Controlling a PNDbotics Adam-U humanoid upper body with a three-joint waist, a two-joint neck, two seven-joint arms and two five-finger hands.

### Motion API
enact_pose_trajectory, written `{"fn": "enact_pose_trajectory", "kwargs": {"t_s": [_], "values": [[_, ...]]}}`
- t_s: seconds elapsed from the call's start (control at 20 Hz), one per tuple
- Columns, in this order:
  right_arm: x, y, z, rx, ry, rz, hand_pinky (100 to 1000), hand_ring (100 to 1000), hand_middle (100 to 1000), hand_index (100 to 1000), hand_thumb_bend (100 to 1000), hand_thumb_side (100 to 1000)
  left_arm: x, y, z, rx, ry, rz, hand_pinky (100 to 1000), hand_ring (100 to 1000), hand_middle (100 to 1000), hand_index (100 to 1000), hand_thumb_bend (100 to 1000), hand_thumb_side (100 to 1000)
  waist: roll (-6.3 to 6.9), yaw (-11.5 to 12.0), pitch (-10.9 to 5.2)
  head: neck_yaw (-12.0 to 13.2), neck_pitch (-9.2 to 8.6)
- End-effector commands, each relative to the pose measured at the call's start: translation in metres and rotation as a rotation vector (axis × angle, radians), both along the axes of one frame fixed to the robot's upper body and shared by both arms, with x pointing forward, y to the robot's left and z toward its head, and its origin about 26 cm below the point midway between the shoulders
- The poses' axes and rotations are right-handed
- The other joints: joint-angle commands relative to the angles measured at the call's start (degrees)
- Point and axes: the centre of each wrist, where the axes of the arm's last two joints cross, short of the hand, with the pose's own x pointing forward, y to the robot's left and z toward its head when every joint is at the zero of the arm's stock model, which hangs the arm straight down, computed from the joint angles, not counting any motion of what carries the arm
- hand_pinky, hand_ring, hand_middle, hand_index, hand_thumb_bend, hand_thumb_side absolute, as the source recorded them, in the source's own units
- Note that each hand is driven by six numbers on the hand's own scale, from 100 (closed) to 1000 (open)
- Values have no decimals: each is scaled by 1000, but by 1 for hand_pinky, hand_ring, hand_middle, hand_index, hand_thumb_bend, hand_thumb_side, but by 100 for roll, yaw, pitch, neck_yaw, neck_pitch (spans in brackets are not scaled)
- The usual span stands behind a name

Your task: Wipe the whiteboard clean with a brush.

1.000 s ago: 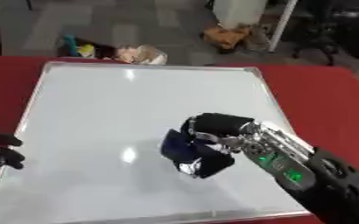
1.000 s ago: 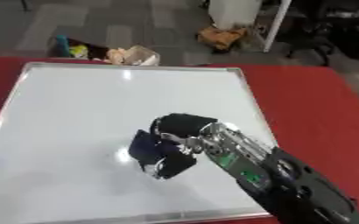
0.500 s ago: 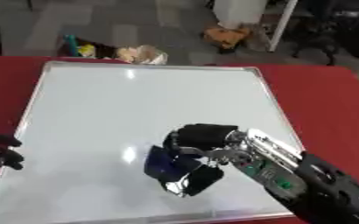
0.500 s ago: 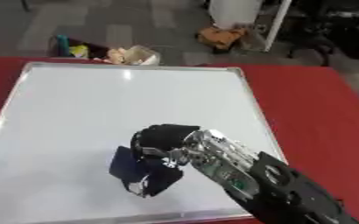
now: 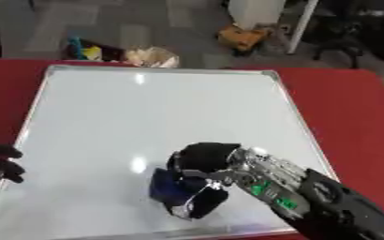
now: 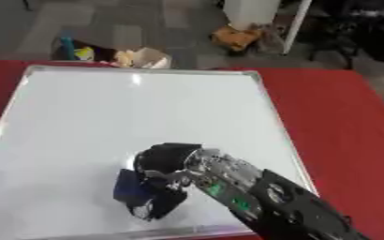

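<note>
A large whiteboard (image 5: 138, 117) with a silver frame lies flat on the red table. Its surface looks blank white, with only light glare. My right hand (image 5: 208, 161) reaches in from the lower right and is curled round a dark blue brush (image 5: 169, 187), which is held just above the board near its front edge, a little right of centre. My left hand (image 5: 0, 164) shows only as dark fingers at the left edge, beside the board's left frame.
The red table (image 5: 347, 108) extends to the right of the board. Beyond the far edge, on the grey floor, sit a crumpled bag (image 5: 152, 57), some colourful items (image 5: 82, 48) and a cardboard box (image 5: 244, 36).
My right hand has carried the brush down and to the left above the board, from mid-right toward the front edge. The left hand stayed put.
</note>
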Motion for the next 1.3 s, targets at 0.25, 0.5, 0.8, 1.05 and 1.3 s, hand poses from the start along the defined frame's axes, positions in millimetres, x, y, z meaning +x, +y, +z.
{"fn": "enact_pose_trajectory", "kwargs": {"t_s": [0.25, 0.5, 0.8, 1.05, 1.3], "values": [[-1, 5, -1, -95, 8, 103, 846, 720, 693, 652, 100, 1000, 1, -1, 7, 11, -25, -11, 550, 566, 624, 688, 742, 1000, 25, -2, -84, -7, 54], [-7, 4, 11, -133, 24, 157, 881, 816, 836, 751, 100, 1000, 1, 0, 7, 11, -22, -9, 550, 567, 625, 688, 742, 1000, 17, -22, -99, 4, 62], [-18, -2, 39, -111, 0, 168, 895, 830, 862, 762, 100, 1000, 0, 1, 5, 11, -18, -4, 550, 567, 625, 689, 739, 1000, 11, -60, -115, 33, 74], [-25, -9, 56, -69, -22, 152, 896, 818, 819, 729, 100, 1000, 0, 2, 5, 10, -18, -1, 550, 568, 626, 689, 740, 1000, 7, -72, -125, 56, 69], [-34, -18, 73, -5, -49, 132, 882, 791, 783, 709, 100, 1000, 0, 3, 5, 10, -17, 3, 550, 568, 626, 689, 740, 1000, 9, -100, -130, 72, 81]]}}
